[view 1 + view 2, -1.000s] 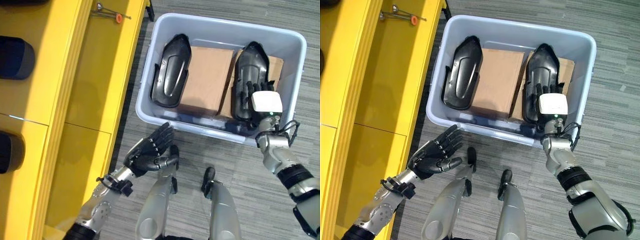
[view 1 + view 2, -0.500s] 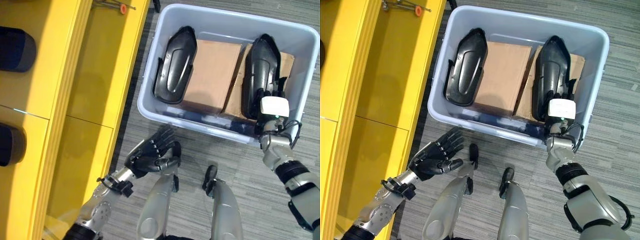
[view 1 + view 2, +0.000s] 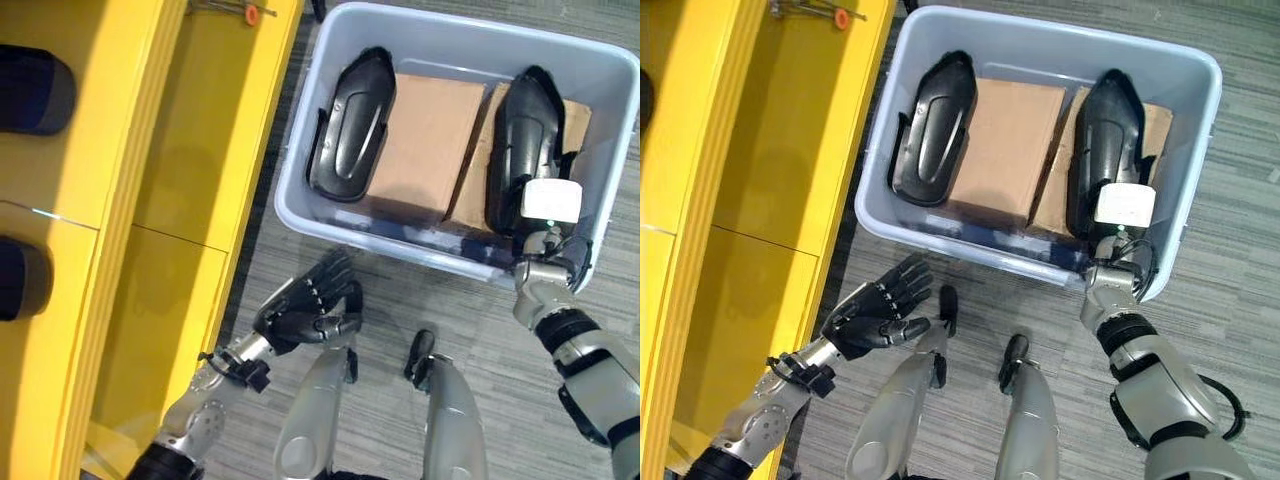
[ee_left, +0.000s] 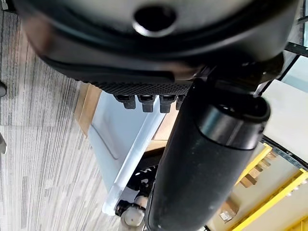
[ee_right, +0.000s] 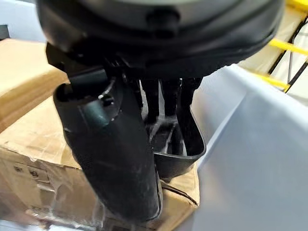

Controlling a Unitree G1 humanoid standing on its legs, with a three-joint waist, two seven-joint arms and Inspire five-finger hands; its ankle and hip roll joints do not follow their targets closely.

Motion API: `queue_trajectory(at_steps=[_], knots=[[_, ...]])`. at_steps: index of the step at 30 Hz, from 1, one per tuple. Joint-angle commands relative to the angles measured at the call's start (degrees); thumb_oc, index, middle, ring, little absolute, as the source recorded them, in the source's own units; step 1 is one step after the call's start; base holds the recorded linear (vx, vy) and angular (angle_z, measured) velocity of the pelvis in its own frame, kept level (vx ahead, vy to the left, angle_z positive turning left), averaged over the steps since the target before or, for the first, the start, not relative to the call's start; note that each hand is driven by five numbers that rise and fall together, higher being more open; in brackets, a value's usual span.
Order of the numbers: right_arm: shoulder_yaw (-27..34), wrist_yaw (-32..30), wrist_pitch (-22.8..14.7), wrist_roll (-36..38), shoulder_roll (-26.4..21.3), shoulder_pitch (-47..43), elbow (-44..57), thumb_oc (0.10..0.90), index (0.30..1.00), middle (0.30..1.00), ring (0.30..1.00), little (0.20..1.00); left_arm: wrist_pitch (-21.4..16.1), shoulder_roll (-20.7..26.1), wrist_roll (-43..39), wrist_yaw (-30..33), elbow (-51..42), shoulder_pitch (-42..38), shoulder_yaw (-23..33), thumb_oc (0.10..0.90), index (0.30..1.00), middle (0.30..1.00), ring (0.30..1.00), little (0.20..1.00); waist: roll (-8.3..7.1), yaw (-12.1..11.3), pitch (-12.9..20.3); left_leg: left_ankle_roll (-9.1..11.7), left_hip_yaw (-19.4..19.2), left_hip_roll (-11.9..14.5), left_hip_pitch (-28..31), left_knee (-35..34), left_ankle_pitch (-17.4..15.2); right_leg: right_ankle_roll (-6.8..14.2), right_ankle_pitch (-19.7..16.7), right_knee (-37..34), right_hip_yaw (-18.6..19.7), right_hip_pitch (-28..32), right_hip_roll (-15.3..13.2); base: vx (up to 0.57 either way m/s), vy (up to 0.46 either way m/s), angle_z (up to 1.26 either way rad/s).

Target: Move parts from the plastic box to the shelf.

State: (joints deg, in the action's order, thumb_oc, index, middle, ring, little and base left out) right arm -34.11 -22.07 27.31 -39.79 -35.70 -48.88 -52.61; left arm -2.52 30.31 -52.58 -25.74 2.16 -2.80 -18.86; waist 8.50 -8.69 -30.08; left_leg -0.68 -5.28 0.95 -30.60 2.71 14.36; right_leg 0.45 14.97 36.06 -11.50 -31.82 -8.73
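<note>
A pale grey plastic box (image 3: 296,205) stands on the carpet with two black moulded parts lying on cardboard inside. One part (image 3: 348,125) lies at the left, the other (image 3: 520,130) at the right. My right hand (image 5: 159,43) reaches over the box's near wall to the near end of the right part. Its fingers (image 5: 168,103) run straight into the part's hollow (image 5: 179,161), with the thumb (image 5: 115,159) beside it over the cardboard. My left hand (image 3: 305,305) hovers open, palm facing inward, above the floor in front of the box. The yellow shelf (image 3: 150,150) is at the left.
Two dark parts (image 3: 35,90) (image 3: 20,280) lie on the shelf's left side. A small metal item with an orange tip (image 3: 250,12) rests at the shelf's far end. Two cardboard boxes (image 3: 425,135) fill the box's bottom. Grey carpet (image 3: 620,270) lies around it.
The whole view has shifted a little. My right hand has moved down at the right part's near end. The left hand has barely moved.
</note>
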Motion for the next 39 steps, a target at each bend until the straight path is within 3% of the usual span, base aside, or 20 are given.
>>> queue_trajectory(at_steps=[1, 5, 7, 8, 10, 11, 13, 17, 19, 20, 22, 24, 25, 35, 37, 39], knots=[[-1.64, -1.07, -1.97, 1.77, -0.06, -0.68, -10.36, 0.400, 0.300, 0.300, 0.300, 0.300, -4.71, -2.59, 0.60, -3.96, -1.82, -3.43, -2.34, 0.900, 1.000, 1.000, 1.000, 1.000, 4.58, -2.37, 0.28, -0.84, 0.22, -4.01, 0.58, 4.83, -10.98, 1.23, -1.84, -0.86, -1.07, -1.18, 1.04, -0.03, -0.006, -0.07], [-0.76, -4.08, -1.75, 1.57, 0.60, 2.64, -13.14, 0.400, 0.300, 0.300, 0.300, 0.300, -6.66, -3.17, 0.06, -3.59, -0.93, -3.56, -3.64, 0.900, 1.000, 1.000, 1.000, 1.000, 5.23, -2.17, 0.28, -0.84, 0.40, -4.07, -0.52, 4.82, -10.63, 0.98, -1.51, -0.23, -1.06, -2.41, 1.25, -0.03, -0.008, 0.07], [0.18, -6.37, -2.17, 6.32, 0.98, 4.93, -13.75, 0.400, 0.300, 0.300, 0.300, 0.300, -7.03, -3.11, -0.01, -3.63, -0.91, -3.41, -4.07, 0.900, 1.000, 1.000, 1.000, 1.000, 5.43, -1.95, 0.28, -0.89, 0.47, -4.04, -0.62, 4.70, -10.58, 0.80, -1.41, -0.11, -0.88, -2.68, 1.33, -0.03, -0.017, -0.10], [1.14, -8.06, -2.32, 12.76, 1.25, 6.04, -13.83, 0.400, 0.300, 0.300, 0.300, 0.300, -7.01, -3.02, 0.20, -3.48, -1.38, -3.13, -4.19, 0.900, 1.000, 1.000, 1.000, 1.000, 5.48, -1.81, 0.28, -0.90, 0.54, -4.04, -0.51, 4.69, -10.64, 0.67, -1.38, -0.17, -0.76, -2.63, 1.38, -0.01, -0.009, -0.13], [2.38, -8.38, -2.77, 14.55, 1.64, 7.05, -14.00, 0.400, 0.300, 0.300, 0.300, 0.300, -7.08, -2.94, 0.38, -3.45, -1.67, -2.84, -4.26, 0.900, 1.000, 1.000, 1.000, 1.000, 5.51, -1.61, 0.28, -0.90, 0.61, -4.03, -0.38, 4.76, -10.76, 0.56, -1.37, -0.18, -0.60, -2.59, 1.44, -0.01, -0.013, 0.13], [4.78, -12.44, -6.86, 16.60, 2.99, 10.37, -14.01, 0.400, 0.300, 0.300, 0.300, 0.300, -7.48, -2.84, -0.46, -4.06, -1.61, -2.20, -4.15, 0.900, 1.000, 1.000, 1.000, 1.000, 5.45, -0.91, 0.28, -0.86, 0.61, -3.87, 0.56, 4.63, -11.05, 0.46, -1.51, -0.54, -0.05, -2.14, 1.79, -0.01, -0.013, 0.17], [6.05, -15.53, -10.33, 16.76, 4.23, 12.14, -12.83, 0.400, 0.300, 0.300, 0.300, 0.300, -7.59, -2.86, -0.96, -4.74, -1.98, -2.06, -3.81, 0.900, 1.000, 1.000, 1.000, 1.000, 5.25, -0.26, 0.28, -0.89, 0.38, -3.65, 1.65, 4.40, -11.35, 0.44, -1.84, -1.58, 0.40, -1.25, 2.12, -0.01, -0.001, 0.30], [6.07, -15.55, -10.31, 16.75, 4.12, 11.51, -12.80, 0.400, 0.300, 0.300, 0.300, 0.300, -7.59, -2.89, -0.96, -4.74, -2.03, -2.57, -3.50, 0.900, 1.000, 1.000, 1.000, 1.000, 5.70, -0.59, 0.28, -1.15, 0.20, -2.98, 0.24, 4.41, -10.17, -0.13, -3.34, -2.06, -0.22, -2.42, 2.64, -0.06, 0.005, -0.06], [6.17, -16.25, -10.93, 16.90, 4.43, 12.36, -12.65, 0.400, 0.300, 0.300, 0.300, 0.300, -7.74, -2.85, -0.80, -5.05, -2.03, -2.08, -3.77, 0.900, 1.000, 1.000, 1.000, 1.000, 5.21, -0.15, 0.28, -0.89, 0.33, -3.62, 1.82, 4.38, -11.39, 0.45, -1.89, -1.74, 0.46, -1.09, 2.15, 0.03, -0.002, 0.02], [6.39, -18.29, -12.63, 15.90, 4.93, 12.86, -11.36, 0.400, 0.300, 0.300, 0.300, 0.300, -7.74, -2.99, -0.74, -4.98, -2.24, -2.63, -3.35, 0.900, 1.000, 1.000, 1.000, 1.000, 5.35, 0.06, 0.28, -1.08, -0.08, -2.77, 1.28, 4.38, -10.48, -0.07, -3.61, -2.95, 0.13, -1.38, 2.72, 0.00, 0.003, 0.09], [6.35, -18.88, -13.06, 15.51, 5.04, 13.20, -10.92, 0.400, 0.300, 0.300, 0.300, 0.300, -7.82, -2.99, -0.79, -5.02, -2.18, -2.65, -3.29, 0.900, 1.000, 1.000, 1.000, 1.000, 5.27, 0.23, 0.28, -1.07, -0.17, -2.68, 1.57, 4.37, -10.56, -0.04, -3.67, -3.11, 0.23, -1.13, 2.75, -0.04, 0.016, 0.00], [5.56, -23.09, -14.00, 12.62, 2.98, 16.32, 0.79, 0.400, 0.300, 0.300, 0.300, 0.300, -8.33, -2.75, -1.50, -3.19, -1.93, -3.12, -1.63, 0.900, 1.000, 1.000, 1.000, 1.000, 2.90, 3.06, 0.28, -0.67, -1.21, -1.46, 5.92, 3.40, -11.09, 0.47, -4.35, -5.33, 1.76, 2.75, 3.50, 0.02, 0.018, -0.12], [5.84, -23.19, -14.45, 11.95, 2.59, 16.82, 1.69, 0.400, 0.300, 0.300, 0.300, 0.300, -8.09, -2.58, -1.99, -3.16, -1.89, -2.91, -1.30, 0.900, 1.000, 1.000, 1.000, 1.000, 2.60, 3.26, 0.28, -0.60, -1.15, -1.35, 6.75, 3.18, -11.15, 0.53, -4.38, -5.57, 1.88, 3.53, 3.61, 0.04, -0.006, -0.19], [5.97, -23.33, -14.84, 11.24, 2.29, 17.12, 2.35, 0.400, 0.300, 0.300, 0.300, 0.300, -7.83, -2.47, -2.52, -3.33, -1.79, -2.73, -1.02, 0.900, 1.000, 1.000, 1.000, 1.000, 2.36, 3.42, 0.28, -0.54, -1.10, -1.30, 7.45, 3.02, -11.22, 0.60, -4.38, -5.77, 2.02, 4.19, 3.73, 0.01, -0.004, -0.07], [6.50, -24.51, -16.43, 9.26, 1.39, 18.66, 5.59, 0.400, 0.300, 0.300, 0.300, 0.300, -7.55, -2.44, -2.13, -4.71, -1.43, -1.65, 0.22, 0.900, 1.000, 1.000, 1.000, 1.000, 1.17, 3.86, 0.28, -0.46, -0.83, -1.12, 10.86, 2.21, -11.44, 0.98, -4.69, -7.47, 2.40, 7.84, 3.93, 0.09, -0.056, 0.02], [8.43, -24.10, -20.28, 6.29, -0.51, 20.33, 11.70, 0.400, 0.300, 0.300, 0.300, 0.300, -6.24, -2.48, -2.67, -5.57, -1.51, -0.16, 1.77, 0.900, 1.000, 1.000, 1.000, 1.000, -1.11, 4.22, 0.71, -0.42, -0.33, -1.06, 16.56, 2.38, -12.88, 1.57, -5.66, -11.99, 2.37, 15.12, 3.34, 0.12, -0.086, -0.03]])
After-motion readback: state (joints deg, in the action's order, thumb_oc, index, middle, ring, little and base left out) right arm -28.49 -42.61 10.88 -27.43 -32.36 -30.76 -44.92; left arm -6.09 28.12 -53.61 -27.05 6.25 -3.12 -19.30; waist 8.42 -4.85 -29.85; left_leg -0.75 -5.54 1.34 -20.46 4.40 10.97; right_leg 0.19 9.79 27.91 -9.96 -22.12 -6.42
